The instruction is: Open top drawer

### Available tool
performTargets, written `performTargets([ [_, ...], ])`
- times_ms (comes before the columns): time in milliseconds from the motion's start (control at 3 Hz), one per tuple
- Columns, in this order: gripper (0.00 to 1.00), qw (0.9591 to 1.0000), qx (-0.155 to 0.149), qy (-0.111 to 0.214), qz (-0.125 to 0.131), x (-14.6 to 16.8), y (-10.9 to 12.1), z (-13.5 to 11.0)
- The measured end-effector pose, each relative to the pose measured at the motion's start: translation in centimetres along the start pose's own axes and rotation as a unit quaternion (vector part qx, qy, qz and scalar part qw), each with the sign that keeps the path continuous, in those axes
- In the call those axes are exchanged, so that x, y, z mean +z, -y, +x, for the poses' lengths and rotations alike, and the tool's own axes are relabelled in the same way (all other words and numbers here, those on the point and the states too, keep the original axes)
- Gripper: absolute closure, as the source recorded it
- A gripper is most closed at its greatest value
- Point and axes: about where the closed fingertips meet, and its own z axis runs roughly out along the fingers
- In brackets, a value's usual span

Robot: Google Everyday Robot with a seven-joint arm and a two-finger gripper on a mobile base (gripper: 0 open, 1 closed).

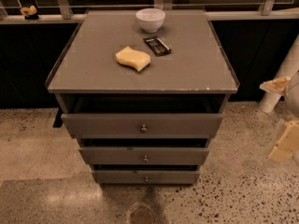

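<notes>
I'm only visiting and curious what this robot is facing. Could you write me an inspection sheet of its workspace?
Surface: grey cabinet top, front edge slightly chipped.
Job's things: top drawer stands partly out, with a dark gap behind its front; round knob at centre.
Clutter: white bowl, yellow sponge and dark packet on the cabinet top.
Grippers: gripper at the right edge, low, apart from the cabinet.
Cables: nothing seen.
Surroundings: speckled floor; ledge behind.
</notes>
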Motion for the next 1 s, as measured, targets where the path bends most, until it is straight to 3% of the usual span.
performTargets([
  [667, 0.00, 0.9975, 0.016, -0.006, -0.069, 9.2, -3.3, 4.9],
  [1000, 0.00, 0.9954, 0.003, -0.001, -0.096, 16.1, -3.1, 5.4],
])
